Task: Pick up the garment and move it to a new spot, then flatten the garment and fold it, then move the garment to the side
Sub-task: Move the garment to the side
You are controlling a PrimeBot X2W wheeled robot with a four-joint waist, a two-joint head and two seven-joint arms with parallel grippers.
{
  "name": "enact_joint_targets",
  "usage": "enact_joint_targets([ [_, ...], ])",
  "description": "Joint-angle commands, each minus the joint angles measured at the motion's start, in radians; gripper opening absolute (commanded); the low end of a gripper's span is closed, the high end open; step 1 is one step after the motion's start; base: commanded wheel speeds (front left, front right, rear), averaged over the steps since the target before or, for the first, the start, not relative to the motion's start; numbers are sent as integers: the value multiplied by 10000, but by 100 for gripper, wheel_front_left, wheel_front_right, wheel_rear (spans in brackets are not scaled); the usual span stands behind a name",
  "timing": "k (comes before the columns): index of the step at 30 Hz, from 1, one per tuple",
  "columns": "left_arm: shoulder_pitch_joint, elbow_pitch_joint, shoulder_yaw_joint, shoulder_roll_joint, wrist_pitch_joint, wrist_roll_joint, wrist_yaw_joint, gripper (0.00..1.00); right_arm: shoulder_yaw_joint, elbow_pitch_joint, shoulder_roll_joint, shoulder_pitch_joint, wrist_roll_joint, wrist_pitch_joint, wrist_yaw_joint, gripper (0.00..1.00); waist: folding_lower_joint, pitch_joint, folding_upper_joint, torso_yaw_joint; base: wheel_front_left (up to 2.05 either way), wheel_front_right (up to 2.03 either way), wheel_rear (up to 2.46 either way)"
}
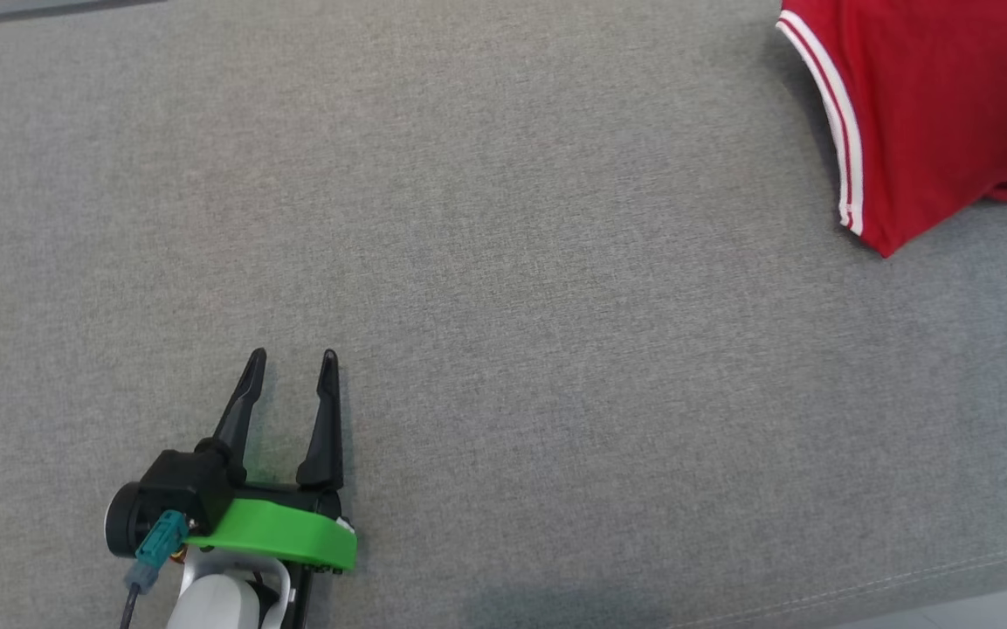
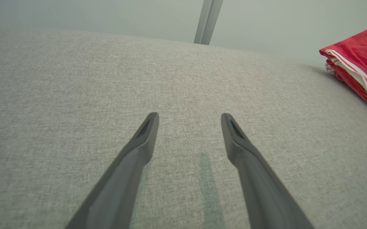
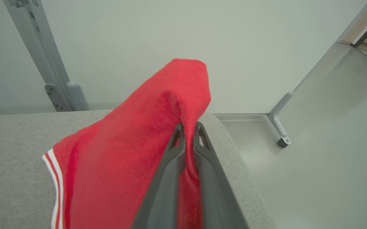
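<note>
Garment (image 1: 931,114), red with white-striped trim, lies at the far right corner of the grey cushion (image 1: 503,262). A fold of it is pinched between the nearly closed fingers of the right gripper (image 3: 188,125) and raised above the right edge. Left gripper (image 1: 293,356) is near the front edge, fingers spread, holding nothing

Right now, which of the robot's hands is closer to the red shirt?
Right. The right hand is shut on the red shirt, pinching a fold of it. The left hand is open over the grey cushion, apart from the shirt, which lies off to its right.
</note>
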Motion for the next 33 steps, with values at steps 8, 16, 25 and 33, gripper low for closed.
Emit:
enact_joint_targets([
  [8, -440, -57, -256, 55, -29, 265, -111, 100, -719, 1311, -1033, -371, -1413, -255, -5, 0, 0, 1051, 0, 906, 0, 0, 0],
  [16, -521, -36, -404, 142, -29, 291, -112, 100, -1964, 2253, -1126, -617, -3081, -922, -5, 100, 0, 1350, 0, 1187, 0, 0, 0],
  [25, -340, 10, -472, 230, 23, 258, -8, 100, -2604, 2366, -88, -674, -4362, -2197, -5, 100, 0, 985, 0, 930, 0, 0, 0],
  [33, -161, -32, -243, 316, 59, 32, 191, 100, -1839, 2617, 911, -744, -3741, -3470, -5, 100, 0, 120, 0, 583, 0, 0, 0],
])
